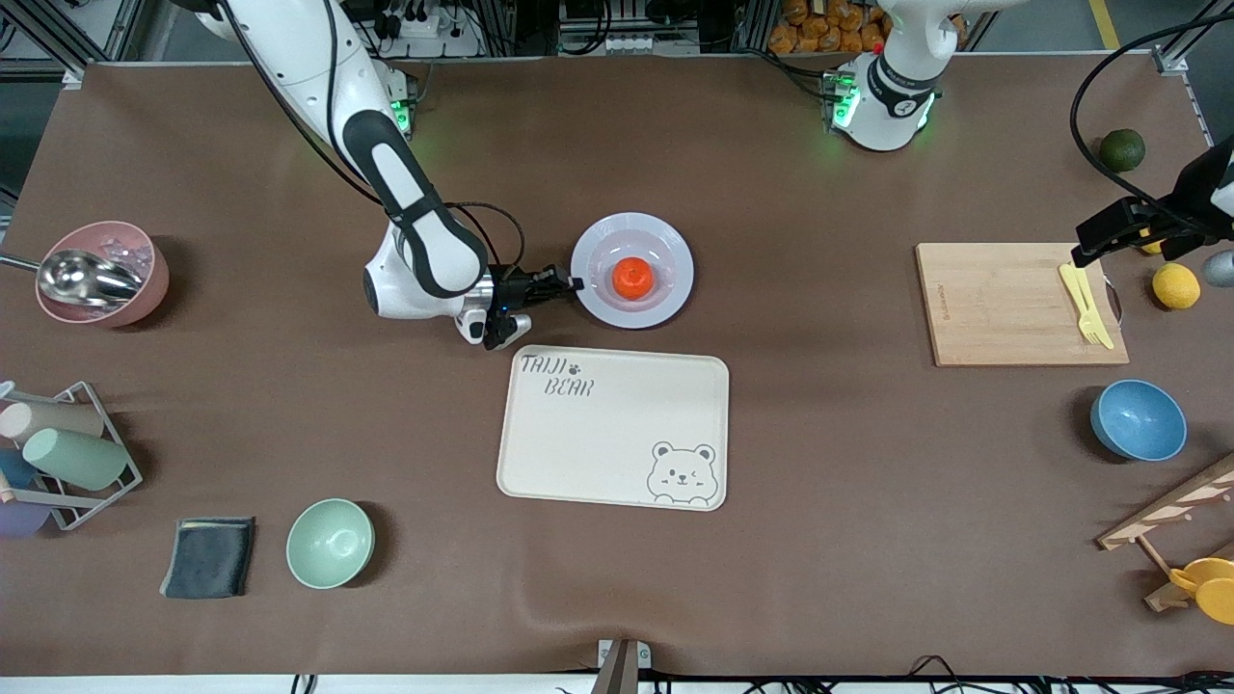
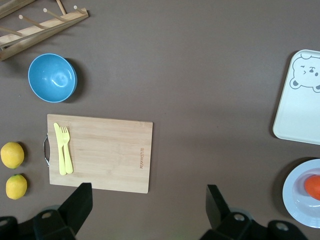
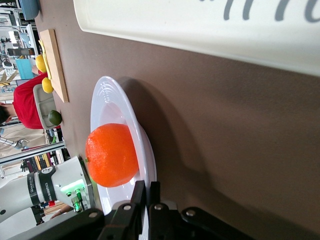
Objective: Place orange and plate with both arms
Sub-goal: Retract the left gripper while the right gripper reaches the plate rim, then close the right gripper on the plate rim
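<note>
In the front view the plate (image 1: 665,246) sits on the bench (image 1: 819,540) at about 12 o'clock from the cream tray (image 1: 578,434), and the orange (image 1: 633,279) rests in its middle. The right end effector (image 1: 575,283) is down at the plate's rim, at its 9 o'clock edge, with its fingers pinched shut on that rim. The left end effector (image 1: 1080,253) hangs well apart from the plate, over the cutting board's (image 1: 1003,308) edge near a lemon (image 1: 1176,285). In the left wrist view the left end effector (image 2: 150,205) has its fingers spread wide with nothing between them, above the cutting board (image 2: 110,155) carrying a yellow fork (image 2: 64,149). In the right wrist view the right end effector (image 3: 146,192) has its fingers pressed together on the plate (image 3: 112,102) edge, the orange (image 3: 111,154) just beside them in the plate.
</note>
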`<state>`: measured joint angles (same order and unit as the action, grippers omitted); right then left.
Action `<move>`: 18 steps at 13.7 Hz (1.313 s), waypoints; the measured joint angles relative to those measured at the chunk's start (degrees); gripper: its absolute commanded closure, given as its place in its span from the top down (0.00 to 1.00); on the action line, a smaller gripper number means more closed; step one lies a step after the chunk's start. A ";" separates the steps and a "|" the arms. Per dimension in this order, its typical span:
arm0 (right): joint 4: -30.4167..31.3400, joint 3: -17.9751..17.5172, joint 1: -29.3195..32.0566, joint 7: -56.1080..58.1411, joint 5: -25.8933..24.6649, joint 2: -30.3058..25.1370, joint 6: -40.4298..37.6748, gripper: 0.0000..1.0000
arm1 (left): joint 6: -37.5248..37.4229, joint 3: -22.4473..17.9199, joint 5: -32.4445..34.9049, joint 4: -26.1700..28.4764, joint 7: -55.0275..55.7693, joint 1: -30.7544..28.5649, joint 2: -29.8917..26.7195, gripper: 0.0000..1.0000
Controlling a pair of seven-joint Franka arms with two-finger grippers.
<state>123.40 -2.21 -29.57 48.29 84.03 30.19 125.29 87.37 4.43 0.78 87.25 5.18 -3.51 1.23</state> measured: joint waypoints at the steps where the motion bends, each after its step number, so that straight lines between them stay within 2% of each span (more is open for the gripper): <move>1: -0.04 0.06 0.01 0.00 0.16 -0.06 -0.32 0.00 | 0.00 0.00 0.00 0.03 0.00 0.00 0.00 1.00; 11: -0.83 0.13 0.00 0.40 9.81 -1.31 -11.28 0.00 | 0.00 -0.04 0.00 0.33 0.00 0.00 0.00 1.00; 15: -0.92 0.52 0.61 0.40 10.59 -2.74 -14.03 0.00 | 0.00 -0.04 0.00 0.49 0.00 0.00 0.00 1.00; 18: -1.01 0.96 5.19 0.40 10.67 -2.97 -17.83 0.00 | 0.00 -0.04 0.00 0.50 0.00 0.01 0.00 1.00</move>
<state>122.39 -1.26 -24.38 48.69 94.70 27.22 107.46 87.37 4.39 0.78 87.76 5.18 -3.51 1.24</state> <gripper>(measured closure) 0.952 0.000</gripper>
